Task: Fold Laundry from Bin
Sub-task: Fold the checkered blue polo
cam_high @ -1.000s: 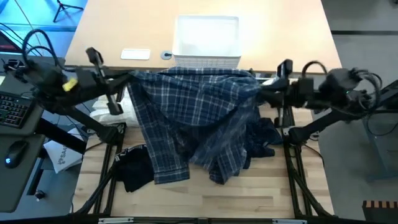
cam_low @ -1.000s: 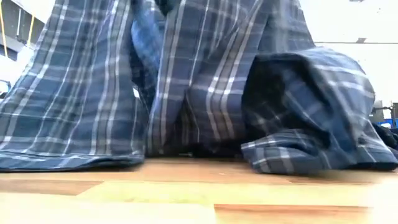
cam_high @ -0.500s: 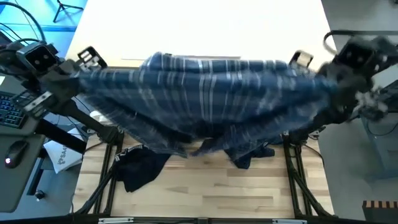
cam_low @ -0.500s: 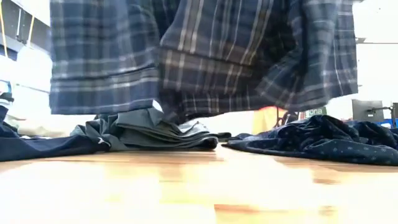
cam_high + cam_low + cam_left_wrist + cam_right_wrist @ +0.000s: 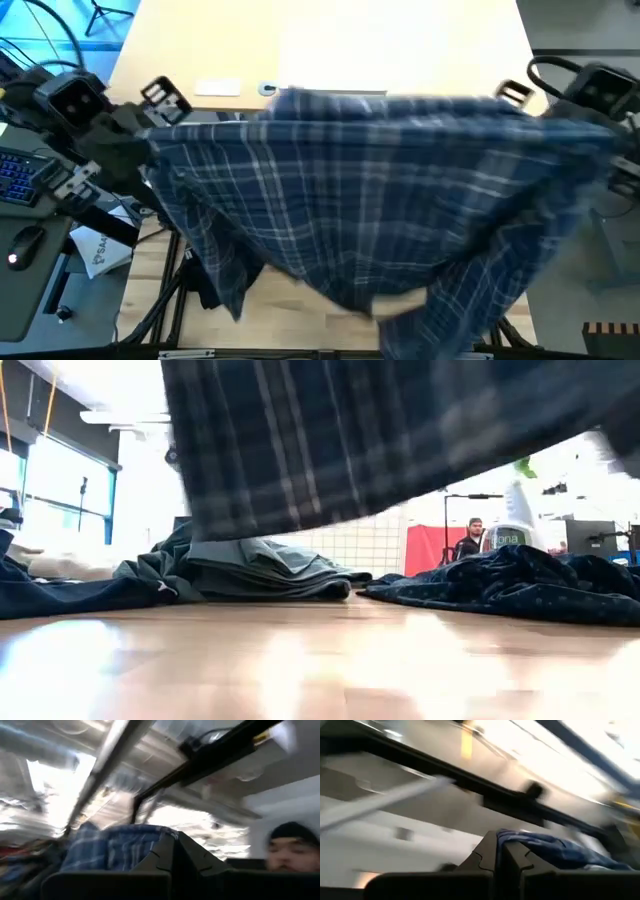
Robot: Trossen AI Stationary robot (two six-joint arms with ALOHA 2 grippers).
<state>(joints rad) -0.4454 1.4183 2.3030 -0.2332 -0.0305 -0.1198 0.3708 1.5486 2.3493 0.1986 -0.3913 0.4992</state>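
Note:
The blue-white plaid shirt is held up high and spread wide between both arms, covering most of the table in the high view. In the low view its lower edge hangs well above the wood. My left gripper is shut at the shirt's left end and my right gripper is shut at its right end. The folded grey-green top and the navy dotted trousers lie flat on the table beneath. The bin is beyond the shirt, washed out by glare. My left gripper pinches the plaid shirt's left end between its two shut fingers; the cloth bunches beside them, layers not discernible. The shirt is lifted clear and runs stretched toward the other arm. My right gripper pinches the shirt's right end between its two shut fingers, with a bunch of cloth beside them. That end is lifted clear too, and the rest hangs below.
A dark navy cloth lies at the table's left in the low view, and a black piece peeks out under the shirt. A small white object sits at the far side. People show beyond the table.
Both grippers have risen and moved far apart, left toward the table's left edge, right toward its right. The plaid shirt, earlier hanging from both grippers down to the table, is lifted clear, spread wide, and its lower part swings toward the near edge.

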